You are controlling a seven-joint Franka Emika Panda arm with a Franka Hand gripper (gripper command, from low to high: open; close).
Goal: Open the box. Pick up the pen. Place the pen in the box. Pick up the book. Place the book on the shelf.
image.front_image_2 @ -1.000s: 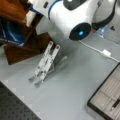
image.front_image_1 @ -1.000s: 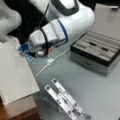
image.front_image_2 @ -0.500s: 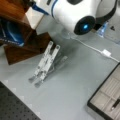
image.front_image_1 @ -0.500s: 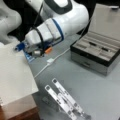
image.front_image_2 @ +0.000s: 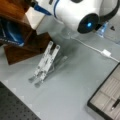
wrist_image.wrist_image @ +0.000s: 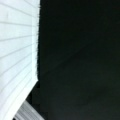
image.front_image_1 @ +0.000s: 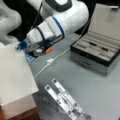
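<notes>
Box is seen open at the right of a front view, lid raised, with the pen laid in a beige compartment; its corner and pen also appear at lower right. Book is laid on the shelf at lower left, with the gripper at its upper edge; its opening cannot be told. Lined paper is shown at the wrist view's left. A stand is seen on the table.

Lined white book fills the left; darkness elsewhere.
</notes>
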